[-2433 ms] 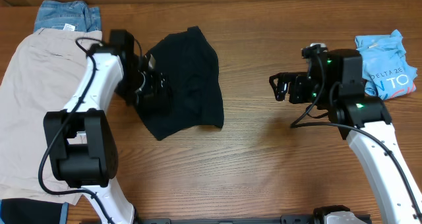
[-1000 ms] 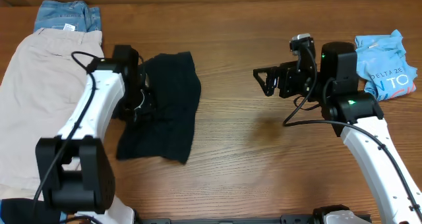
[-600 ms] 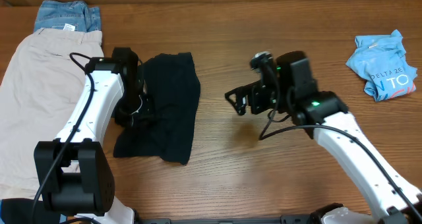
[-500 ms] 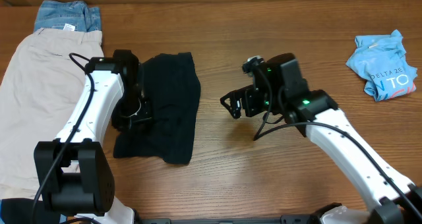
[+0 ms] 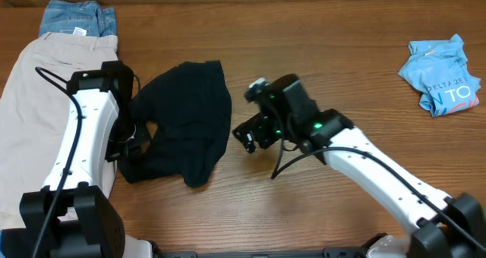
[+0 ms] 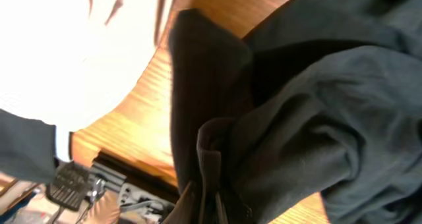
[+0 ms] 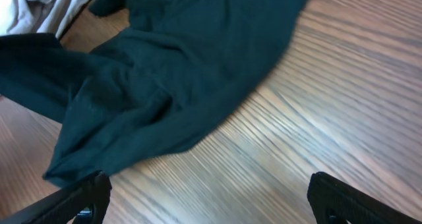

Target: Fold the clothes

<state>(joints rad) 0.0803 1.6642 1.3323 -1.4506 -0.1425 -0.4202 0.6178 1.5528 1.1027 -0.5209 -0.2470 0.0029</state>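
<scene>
The black T-shirt (image 5: 190, 117) lies bunched on the wooden table left of centre. My left gripper (image 5: 130, 140) is shut on its lower-left edge. In the left wrist view a fold of the black T-shirt (image 6: 290, 112) is pinched in my left gripper (image 6: 210, 207), and the cloth hangs lifted off the wood. My right gripper (image 5: 247, 134) stands open just right of the shirt's hem, not touching it. In the right wrist view my right gripper (image 7: 211, 201) spreads wide over bare wood, with the black T-shirt (image 7: 184, 66) ahead of it.
Beige shorts (image 5: 34, 99) cover the table's left side, and their pale cloth (image 7: 36, 3) shows beyond the shirt. Folded blue denim (image 5: 76, 19) sits at the back left. A crumpled light-blue printed tee (image 5: 444, 72) lies at the far right.
My right arm has swept left across the table to the shirt's right edge. My left arm has shifted left and toward the front, dragging the pinched edge and bunching the shirt.
</scene>
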